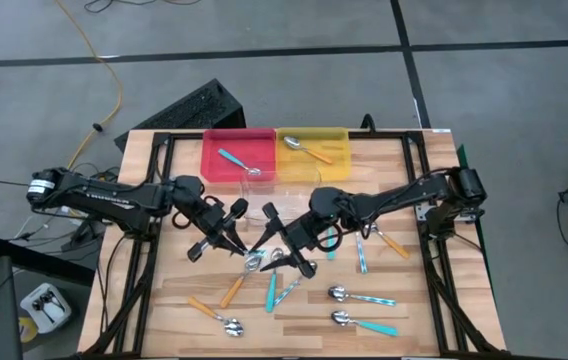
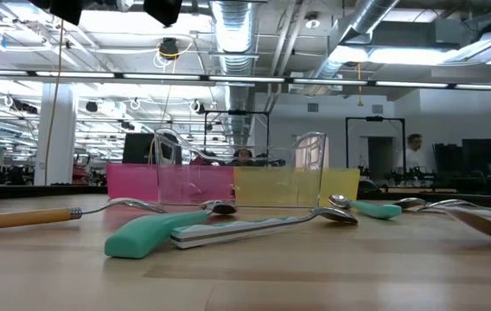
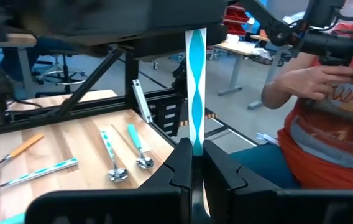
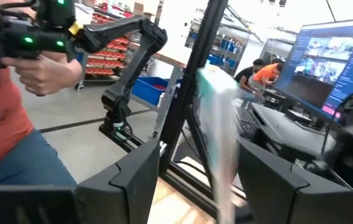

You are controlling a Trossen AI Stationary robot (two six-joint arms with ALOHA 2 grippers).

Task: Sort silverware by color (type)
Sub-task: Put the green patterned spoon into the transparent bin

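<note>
My left gripper [image 1: 232, 240] [image 3: 197, 163] is shut on a pale blue striped spoon [image 3: 195, 87], held in the air above the table's middle. Facing it, my right gripper [image 1: 282, 243] [image 4: 198, 180] is open, one finger on either side of the same spoon [image 4: 217, 130], and no touch shows. More spoons lie flat on the table: teal ones [image 1: 369, 323] [image 1: 271, 290], orange ones [image 1: 232, 290] [image 1: 392, 243] and pale blue ones [image 1: 361, 255]. A teal spoon [image 1: 234, 160] lies in the red tray [image 1: 209, 165]. An orange one [image 1: 309, 150] lies in the yellow tray [image 1: 342, 165]. My left gripper pinches the striped handle [image 3: 195, 144] between its two fingers [image 3: 179, 165]. The fingers come nearly level from the table's left and the handle stands up across them. The spoon sticks up above the fingertips, clear of the table.
A clear tray [image 1: 264, 185] stands in front of the red and yellow ones at the far edge. Black frame rails [image 1: 149, 250] run along the table's sides. Beyond the table a person in an orange shirt [image 3: 325, 118] holds a control handle.
</note>
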